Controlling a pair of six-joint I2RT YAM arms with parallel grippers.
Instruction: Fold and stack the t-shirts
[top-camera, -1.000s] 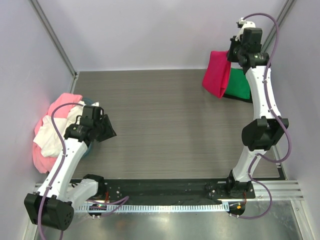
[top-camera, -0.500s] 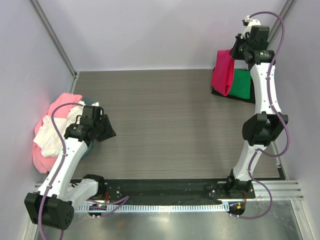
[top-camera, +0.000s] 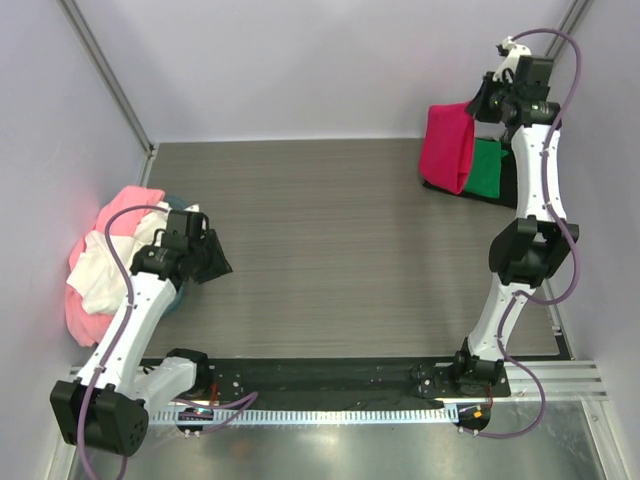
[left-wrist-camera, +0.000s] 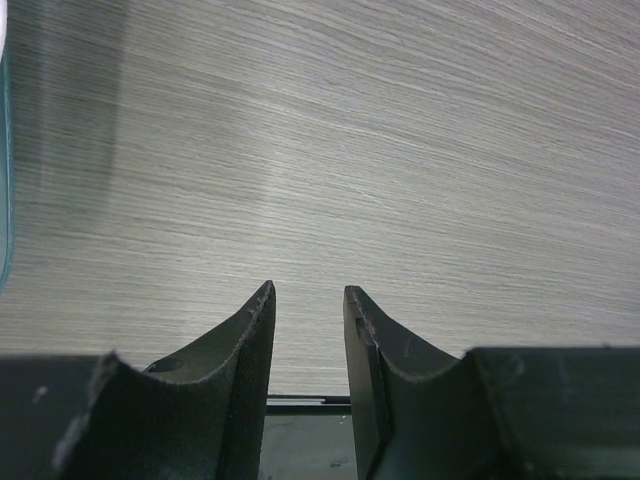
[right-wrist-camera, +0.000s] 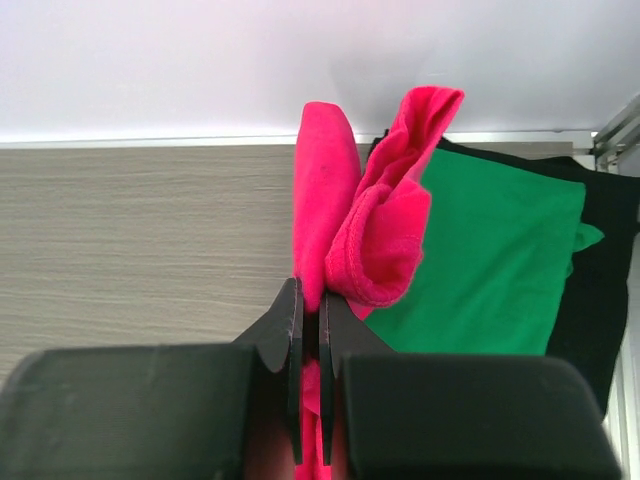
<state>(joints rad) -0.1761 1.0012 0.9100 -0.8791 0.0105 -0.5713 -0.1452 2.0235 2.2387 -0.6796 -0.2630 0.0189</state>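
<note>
The left arm (top-camera: 128, 318), at 8 o'clock, and the right arm (top-camera: 535, 175), at 3 o'clock, had white link shells and black cylindrical joints. A purple cable (top-camera: 562, 35) looped along each. The left gripper (left-wrist-camera: 308, 292) and right gripper (right-wrist-camera: 310, 288) had tapered matte-black fingers.

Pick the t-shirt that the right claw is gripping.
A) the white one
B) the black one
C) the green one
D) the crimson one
D: the right claw is shut on the crimson t-shirt, while the green t-shirt lies flat on the black t-shirt, not in its grip.
</note>
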